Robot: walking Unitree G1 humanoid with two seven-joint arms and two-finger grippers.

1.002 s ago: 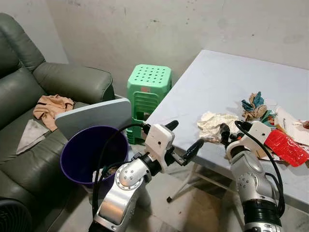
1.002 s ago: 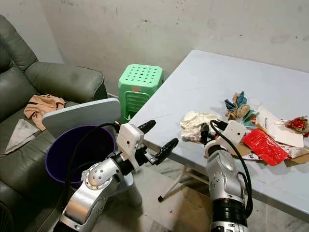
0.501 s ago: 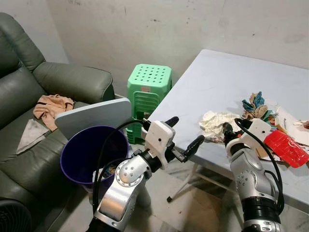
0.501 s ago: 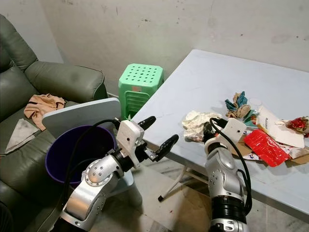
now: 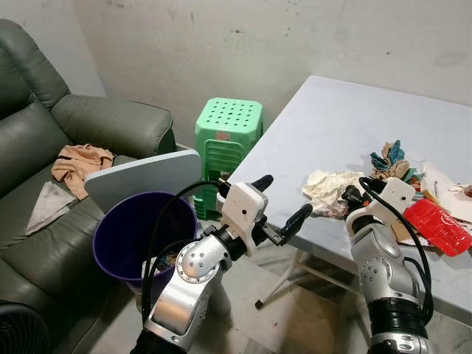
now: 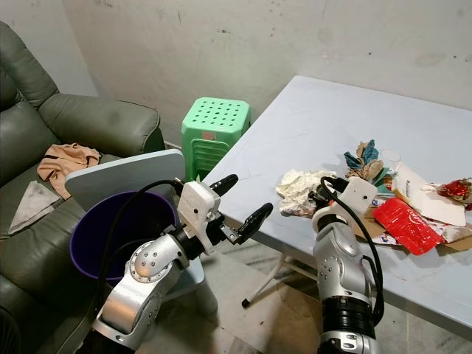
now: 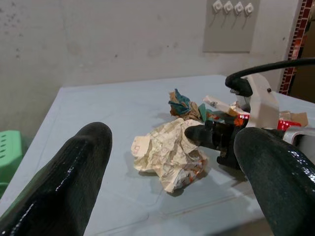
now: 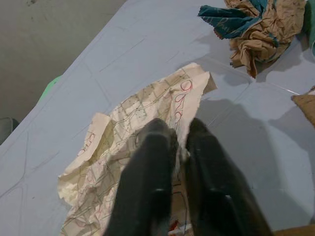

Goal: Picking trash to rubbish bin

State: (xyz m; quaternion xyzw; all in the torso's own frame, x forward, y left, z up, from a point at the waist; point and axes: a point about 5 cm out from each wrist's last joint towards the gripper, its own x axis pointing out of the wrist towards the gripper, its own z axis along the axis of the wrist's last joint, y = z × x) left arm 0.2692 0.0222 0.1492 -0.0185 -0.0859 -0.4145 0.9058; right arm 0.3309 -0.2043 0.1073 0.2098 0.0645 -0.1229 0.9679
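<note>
- Your right gripper [image 6: 321, 195] touches the crumpled paper [image 6: 296, 189] near the table's [image 6: 310, 125] front edge.
- Your left gripper [image 6: 240, 200], fingers spread, hovers beside the purple bin [image 6: 92, 232].

The big pale grey table [image 5: 332, 125] held a crumpled cream paper [image 5: 327, 188] near its front edge. A brown and teal wrapper wad [image 5: 387, 164] and a shiny red packet [image 5: 435, 223] lay close by.

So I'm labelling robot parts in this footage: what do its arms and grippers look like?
Both arms are silver metal with rounded joint housings and black bands. Each ends in a white boxy wrist block carrying two long, glossy black fingers: left gripper, right gripper. A black cable loops along each forearm to the wrist. No markings are legible.
</note>
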